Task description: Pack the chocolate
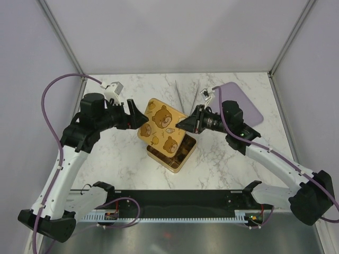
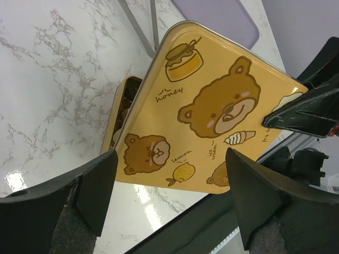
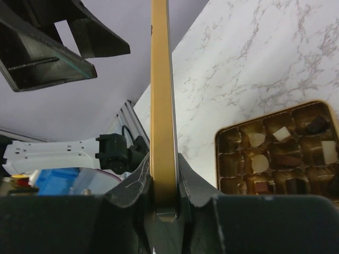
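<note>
Pinching the lid by its edge in my right claw, left claw wide open and empty, I should lower it level over the tray holding the chocolate.

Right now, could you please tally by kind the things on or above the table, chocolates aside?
Yellow bear-printed tin lid: 1
Square gold gridded tray: 1
Flat lilac rectangular mat: 1
V-shaped grey metal tweezers: 1
Total: 4
</note>
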